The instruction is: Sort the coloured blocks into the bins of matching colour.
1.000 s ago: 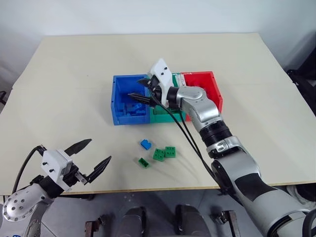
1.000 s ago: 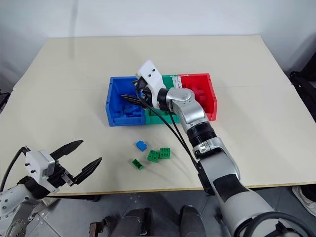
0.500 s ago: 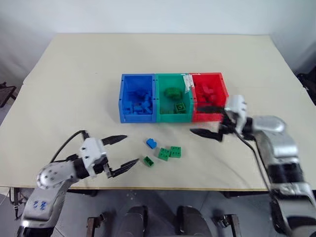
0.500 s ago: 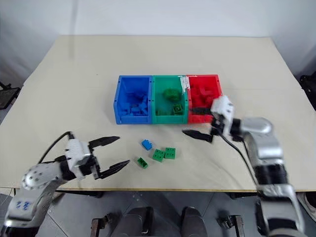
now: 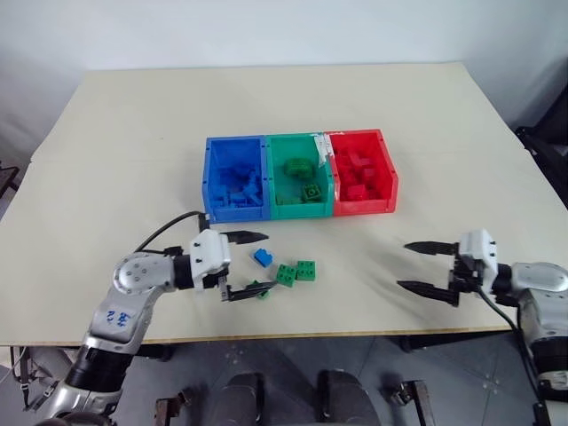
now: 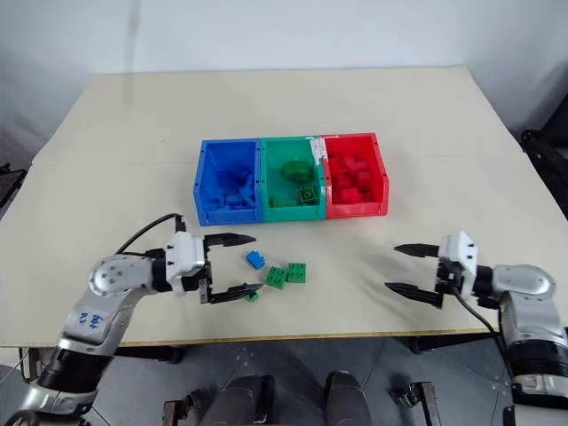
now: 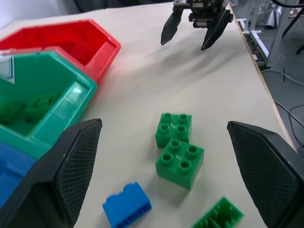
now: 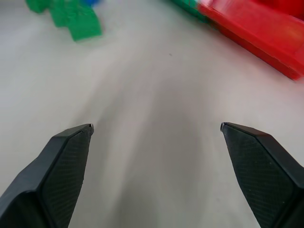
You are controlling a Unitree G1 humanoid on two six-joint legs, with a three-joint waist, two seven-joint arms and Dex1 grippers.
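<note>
Left gripper hovers wide open and empty just in front of the joined bins, its fingers flanking the loose blocks on the desk; right gripper, also spread and empty, sits well to the right of the bins; the blue bin, green bin and red bin each already hold bricks; one blue brick, two square green bricks and a smaller green brick remain unsorted, so the job looks over halfway done.
</note>
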